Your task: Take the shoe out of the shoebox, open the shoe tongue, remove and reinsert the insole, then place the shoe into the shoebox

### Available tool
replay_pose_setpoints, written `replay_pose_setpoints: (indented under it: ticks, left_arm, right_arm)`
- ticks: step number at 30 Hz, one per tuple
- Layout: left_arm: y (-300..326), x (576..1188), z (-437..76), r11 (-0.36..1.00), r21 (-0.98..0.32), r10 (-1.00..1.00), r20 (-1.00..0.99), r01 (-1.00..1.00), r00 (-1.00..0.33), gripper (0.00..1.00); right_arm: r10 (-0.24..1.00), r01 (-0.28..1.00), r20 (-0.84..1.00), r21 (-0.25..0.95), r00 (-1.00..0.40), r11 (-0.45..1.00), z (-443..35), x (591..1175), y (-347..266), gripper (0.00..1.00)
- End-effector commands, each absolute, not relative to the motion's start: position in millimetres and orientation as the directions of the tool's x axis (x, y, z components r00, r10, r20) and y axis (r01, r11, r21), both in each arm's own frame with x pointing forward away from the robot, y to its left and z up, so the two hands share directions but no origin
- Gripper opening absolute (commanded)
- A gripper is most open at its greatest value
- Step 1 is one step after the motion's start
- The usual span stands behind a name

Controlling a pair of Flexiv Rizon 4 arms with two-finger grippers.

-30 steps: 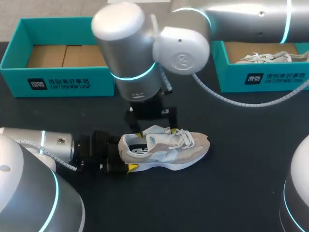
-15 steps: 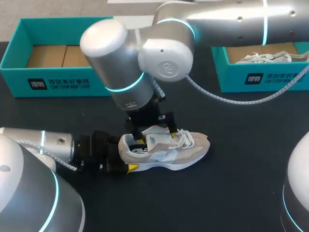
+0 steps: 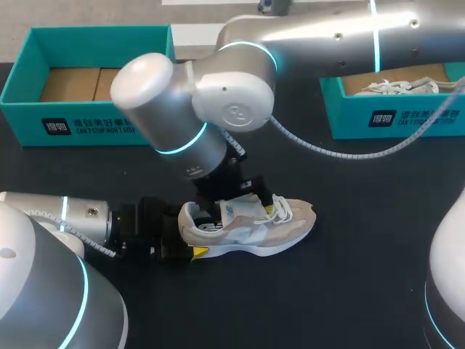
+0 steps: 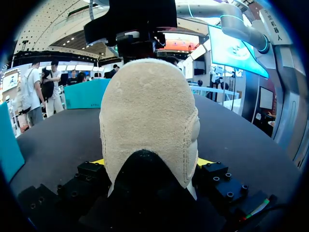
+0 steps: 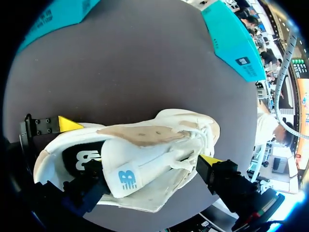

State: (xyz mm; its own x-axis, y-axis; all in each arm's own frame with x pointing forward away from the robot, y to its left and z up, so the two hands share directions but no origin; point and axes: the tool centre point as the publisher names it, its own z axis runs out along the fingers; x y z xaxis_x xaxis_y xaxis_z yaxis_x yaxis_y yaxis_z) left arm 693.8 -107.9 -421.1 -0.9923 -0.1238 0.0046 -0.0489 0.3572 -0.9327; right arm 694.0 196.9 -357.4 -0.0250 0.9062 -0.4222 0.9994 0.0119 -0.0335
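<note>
A beige and white shoe (image 3: 251, 225) lies on its sole on the black table (image 3: 363, 276), toe pointing right. My left gripper (image 3: 187, 243) comes in low from the left and is shut on the shoe's heel (image 4: 149, 121), a yellow tip showing at each side of it. My right gripper (image 3: 236, 202) reaches down from the upper right over the shoe's opening and stands open. One of its fingers (image 5: 87, 186) is inside the opening behind the tongue (image 5: 140, 164); the other (image 5: 212, 166) is on the lace side. The tongue stands between them.
A teal shoebox (image 3: 87, 123) with cardboard inside stands at the back left. A second teal box (image 3: 392, 116) at the back right holds another white shoe (image 3: 396, 87). My right arm's thick wrist (image 3: 160, 109) hangs over the table's middle.
My right arm's wrist has swung left and tilted, and its gripper has sunk lower onto the shoe's tongue. The shoe and the left gripper have stayed put.
</note>
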Motion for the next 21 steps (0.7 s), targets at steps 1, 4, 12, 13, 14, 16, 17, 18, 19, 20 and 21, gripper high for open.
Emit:
replay_pose_setpoints:
  ticks: [1,4,12,13,14,16,17,18,19,20,21]
  left_arm:
    - [-107,694,-421,0.358,-0.933,-0.125,0.004,-0.049,-0.992,0.0]
    - [-107,694,-421,0.358,-0.933,-0.125,0.004,-0.049,-0.992,0.0]
    - [-107,694,-421,0.358,-0.933,-0.125,0.004,-0.049,-0.992,0.0]
    - [-107,694,-421,0.358,-0.933,-0.125,0.004,-0.049,-0.992,0.0]
    - [-107,694,-421,0.358,-0.933,-0.125,0.004,-0.049,-0.992,0.0]
    - [-107,694,-421,0.358,-0.933,-0.125,0.004,-0.049,-0.992,0.0]
    - [-107,694,-421,0.358,-0.933,-0.125,0.004,-0.049,-0.992,0.0]
    - [-107,694,-421,0.358,-0.933,-0.125,0.004,-0.049,-0.992,0.0]
    - [-107,694,-421,0.358,-0.933,-0.125,0.004,-0.049,-0.992,0.0]
    - [-107,694,-421,0.358,-0.933,-0.125,0.004,-0.049,-0.992,0.0]
    - [-107,694,-421,0.358,-0.933,-0.125,0.004,-0.049,-0.992,0.0]
  right_arm:
    - [0.84,0.978,-0.502,0.082,0.206,-0.191,-352,687,195,1.0]
    - [0.829,0.974,-0.512,0.1,0.227,-0.205,-341,686,186,1.0]
    - [0.841,0.971,-0.485,0.119,0.239,-0.208,-320,684,172,0.29]
    - [0.856,0.974,-0.464,0.113,0.228,-0.198,-319,684,171,0.16]
    - [0.863,0.971,-0.446,0.123,0.24,-0.206,-316,685,172,0.0]
    - [0.882,0.977,-0.42,0.11,0.213,-0.183,-312,687,174,0.0]
    - [0.891,0.977,-0.402,0.111,0.212,-0.182,-311,688,175,0.0]
    - [0.903,0.979,-0.379,0.108,0.202,-0.174,-310,689,176,0.0]
    - [0.923,0.98,-0.331,0.11,0.195,-0.168,-310,690,176,0.0]
    - [0.94,0.976,-0.273,0.117,0.207,-0.181,-311,691,176,0.0]
    - [0.948,0.975,-0.237,0.115,0.212,-0.189,-312,693,173,0.0]
